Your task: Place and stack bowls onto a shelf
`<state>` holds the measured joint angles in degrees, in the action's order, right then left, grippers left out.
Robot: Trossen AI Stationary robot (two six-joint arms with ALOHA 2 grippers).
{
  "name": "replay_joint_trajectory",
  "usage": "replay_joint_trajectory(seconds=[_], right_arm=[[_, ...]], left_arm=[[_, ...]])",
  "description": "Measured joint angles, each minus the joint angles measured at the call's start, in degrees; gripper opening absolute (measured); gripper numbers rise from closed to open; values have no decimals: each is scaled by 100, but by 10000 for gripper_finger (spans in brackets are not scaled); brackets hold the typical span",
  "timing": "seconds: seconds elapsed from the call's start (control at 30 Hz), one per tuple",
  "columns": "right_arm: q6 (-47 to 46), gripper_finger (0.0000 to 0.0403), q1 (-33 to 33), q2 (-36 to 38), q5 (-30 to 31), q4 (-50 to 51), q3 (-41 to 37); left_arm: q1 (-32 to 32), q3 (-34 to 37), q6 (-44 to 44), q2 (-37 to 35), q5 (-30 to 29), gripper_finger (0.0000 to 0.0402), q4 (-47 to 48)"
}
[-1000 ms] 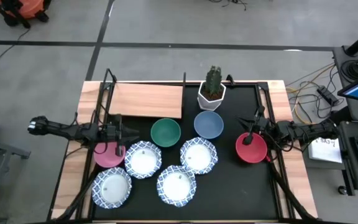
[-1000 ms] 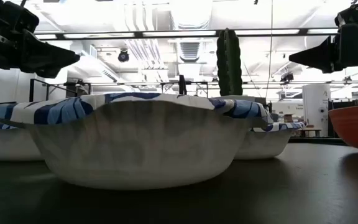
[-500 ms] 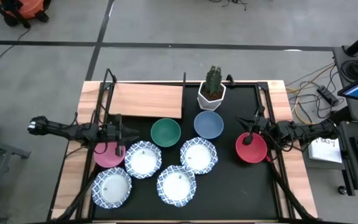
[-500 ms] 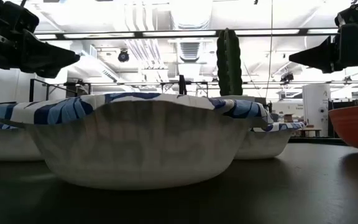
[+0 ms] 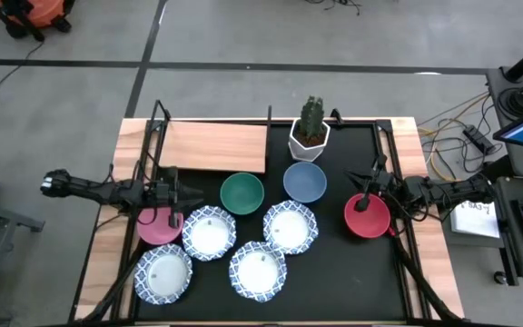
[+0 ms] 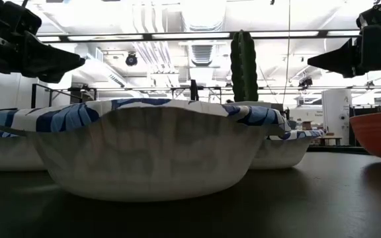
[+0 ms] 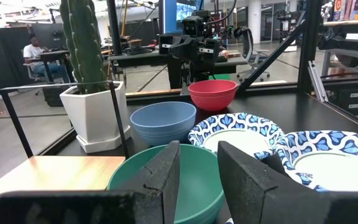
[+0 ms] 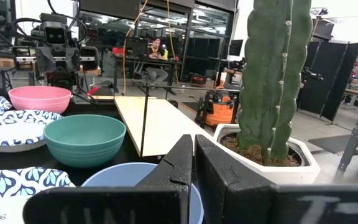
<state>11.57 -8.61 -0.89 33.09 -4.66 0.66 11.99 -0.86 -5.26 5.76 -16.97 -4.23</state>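
Overhead, the left gripper [image 5: 172,193], fingers narrowly parted and empty, hovers above the pink bowl [image 5: 159,227], shelf [image 5: 212,146] at one o'clock.

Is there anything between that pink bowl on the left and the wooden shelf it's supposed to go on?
Nothing visible blocks it. The pink bowl sits under the left gripper, and the shelf lies just behind it with its board bare. The green bowl and cactus pot stand off to the side.
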Motion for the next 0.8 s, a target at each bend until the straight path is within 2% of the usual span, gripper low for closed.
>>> replay_joint_trajectory(seconds=[0.5, 0.57, 0.67, 0.8], right_arm=[[-26, 9, 0, -2, -1, -8, 0], [-548, 9, 0, 0, -9, -4, 0], [-2059, 9, 0, -2, -42, 4, 0], [-2349, 9, 14, 0, 140, -319, 0]], left_arm=[[1, 0, 0, 0, 0, 92, 0], [0, 0, 0, 2, 0, 92, 0], [1, 0, -1, 1, 0, 92, 0], [0, 2, -79, 4, -35, 92, -268]])
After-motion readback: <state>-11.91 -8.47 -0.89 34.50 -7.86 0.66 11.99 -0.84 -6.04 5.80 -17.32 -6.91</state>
